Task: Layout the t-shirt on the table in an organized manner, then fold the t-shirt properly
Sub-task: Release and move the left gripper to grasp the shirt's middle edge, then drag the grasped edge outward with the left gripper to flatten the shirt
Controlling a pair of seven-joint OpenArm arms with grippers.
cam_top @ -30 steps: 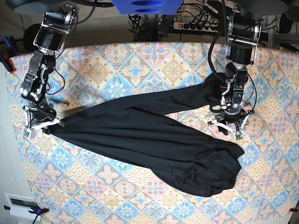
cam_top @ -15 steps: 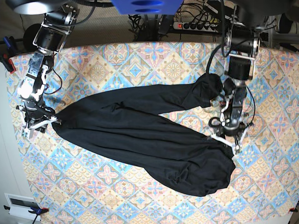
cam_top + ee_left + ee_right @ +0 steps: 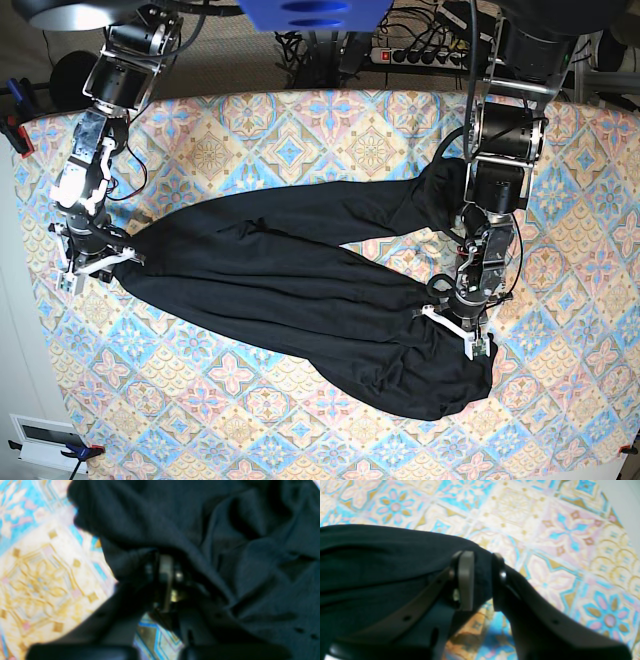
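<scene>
Black t-shirt [image 3: 300, 290] bunched across the table [image 3: 300, 130]. Left gripper [image 3: 455, 322] clamped on cloth; right gripper [image 3: 480, 580] partly parted around a corner. Pull apart evenly, low, no jerks.

Black folds of the t-shirt [image 3: 225, 555] wrapped over the left gripper [image 3: 166, 580] in the blurred left wrist view, hiding its tips; the counter [image 3: 37, 580] was partly visible there.

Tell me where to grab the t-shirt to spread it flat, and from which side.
Judging from the base view, take the t-shirt at its bunched lower lobe near the left gripper, coming from above. The fabric is twisted into two long lobes there, so pulling that end outward should open it.
</scene>
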